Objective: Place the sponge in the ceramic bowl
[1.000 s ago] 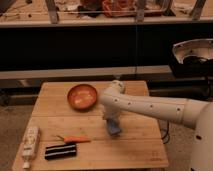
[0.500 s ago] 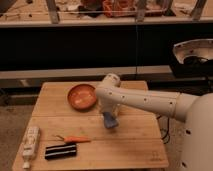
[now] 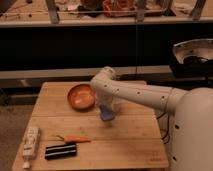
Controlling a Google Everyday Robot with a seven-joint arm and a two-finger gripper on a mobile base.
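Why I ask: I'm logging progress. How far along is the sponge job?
Done: the sponge is picked up, held in the shut tool. In hand: it hangs just beside the bowl, not over it. Left: shift above the bowl and let go.

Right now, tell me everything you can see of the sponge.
The sponge is a small, light-blue, soft-looking piece held in the robot's shut hand, which points down over the wooden table. Only its lower part shows below the hand. It looks lifted off the tabletop, beside the orange-brown ceramic bowl, to its right in the view, not in it.
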